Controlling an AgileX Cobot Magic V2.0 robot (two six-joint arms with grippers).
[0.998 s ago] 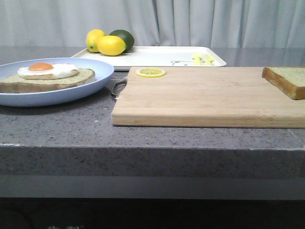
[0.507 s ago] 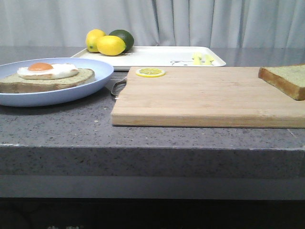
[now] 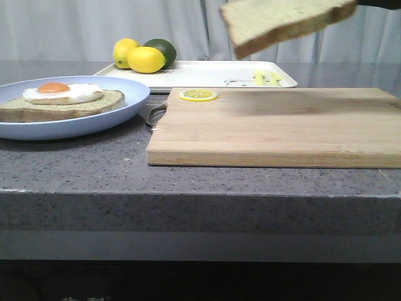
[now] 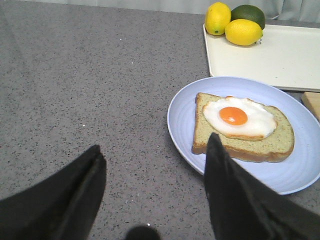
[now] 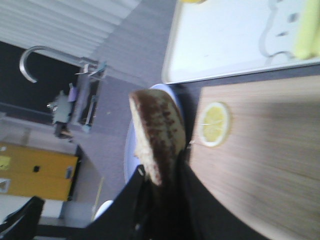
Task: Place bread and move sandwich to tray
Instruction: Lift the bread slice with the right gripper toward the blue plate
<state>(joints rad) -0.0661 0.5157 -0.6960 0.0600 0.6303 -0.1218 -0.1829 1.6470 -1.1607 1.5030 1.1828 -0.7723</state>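
The plain bread hangs tilted in the air above the back of the cutting board. My right gripper is shut on it, and the right wrist view shows the slice edge-on. In the front view that gripper is almost out of frame. A slice with a fried egg lies on the pale blue plate at the left. My left gripper is open and empty, low over the counter beside the plate. The white tray lies at the back.
Two lemons and a lime sit on the tray's far left corner. A lemon slice lies on the board's back left corner. The grey counter's front edge runs below the board.
The bread has left the right end of the cutting board and risen up and to the left, held by my right gripper. The plate and the egg slice have not moved.
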